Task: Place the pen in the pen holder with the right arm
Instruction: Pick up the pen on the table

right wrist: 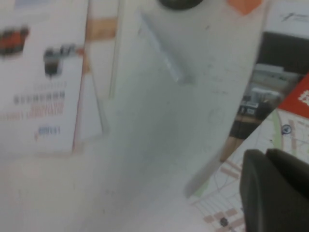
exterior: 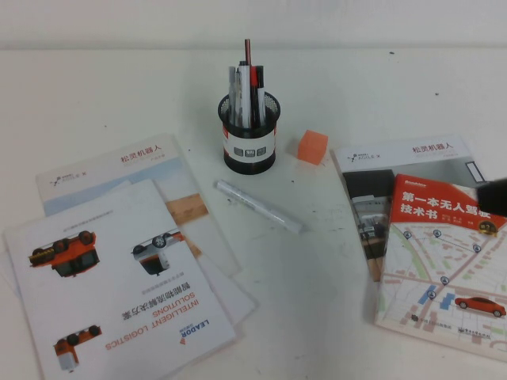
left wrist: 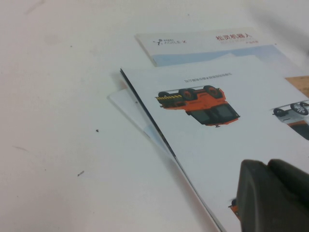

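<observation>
1. The pen (exterior: pixel 258 205) lies flat on the white surface (exterior: pixel 103 87), slanting from just in front of the pen holder (exterior: pixel 249 133) down toward the robot's right, free of both brochures and book.
2. The pen holder stands upright toward the far middle of the surface, already stuffed with red-and-black and grey pens (exterior: pixel 247 89) poking out of its rim.
3. Just to the holder's right sits a small orange cube (exterior: pixel 312 146), apart from it and from the pen.
4. Over on the robot's left, a fan of brochures (exterior: pixel 119 269) printed with orange vehicles lies overlapped.
5. On the right, a red-covered book (exterior: pixel 444 261) with a street map rests on top of another booklet (exterior: pixel 412 170).
6. Right pincer (right wrist: pixel 275 191): only a dark blurred piece shows in its wrist view, hanging above the map book's edge, with the pen (right wrist: pixel 161 48) well away across bare surface. It holds nothing I can see, and it is closed.
7. In the high view just a dark sliver of the right arm (exterior: pixel 495 196) pokes in at the right edge, over the book.
8. Left pincer (left wrist: pixel 273 195): a dark lump at the corner of its wrist view, hanging short of the top brochure (left wrist: pixel 227 121); it is closed, and nothing shows in its grasp.
</observation>
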Controlling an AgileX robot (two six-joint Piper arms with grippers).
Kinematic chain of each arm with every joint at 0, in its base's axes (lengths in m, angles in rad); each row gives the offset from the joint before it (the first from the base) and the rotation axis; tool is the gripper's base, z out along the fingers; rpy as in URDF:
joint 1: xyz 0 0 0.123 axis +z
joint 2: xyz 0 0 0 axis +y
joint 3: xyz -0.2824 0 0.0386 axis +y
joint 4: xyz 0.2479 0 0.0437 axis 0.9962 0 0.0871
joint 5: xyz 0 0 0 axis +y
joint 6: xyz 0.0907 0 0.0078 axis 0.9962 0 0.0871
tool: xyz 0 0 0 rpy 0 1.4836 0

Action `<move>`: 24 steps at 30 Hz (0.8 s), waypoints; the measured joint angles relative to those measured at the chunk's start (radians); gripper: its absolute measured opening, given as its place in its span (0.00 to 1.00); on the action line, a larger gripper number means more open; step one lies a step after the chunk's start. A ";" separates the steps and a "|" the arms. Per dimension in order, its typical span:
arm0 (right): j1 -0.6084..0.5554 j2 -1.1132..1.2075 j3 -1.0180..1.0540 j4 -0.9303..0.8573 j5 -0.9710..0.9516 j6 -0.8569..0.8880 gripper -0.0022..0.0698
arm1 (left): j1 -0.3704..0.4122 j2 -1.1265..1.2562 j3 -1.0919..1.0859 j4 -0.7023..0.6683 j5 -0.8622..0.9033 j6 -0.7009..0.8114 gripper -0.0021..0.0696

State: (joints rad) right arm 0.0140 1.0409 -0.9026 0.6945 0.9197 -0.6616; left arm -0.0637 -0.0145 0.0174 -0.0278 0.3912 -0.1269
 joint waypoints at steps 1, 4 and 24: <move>0.030 0.040 -0.029 -0.033 0.018 0.002 0.00 | 0.000 0.000 0.000 0.000 0.000 0.000 0.03; 0.147 0.186 -0.176 -0.182 0.063 0.074 0.00 | 0.000 0.000 0.000 0.000 0.000 0.000 0.03; 0.520 1.004 -1.039 -0.606 0.309 0.237 0.01 | 0.000 0.000 0.000 0.000 0.000 0.000 0.03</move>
State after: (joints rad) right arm 0.5343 2.0447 -1.9419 0.0887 1.2290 -0.4250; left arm -0.0637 -0.0145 0.0174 -0.0278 0.3912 -0.1269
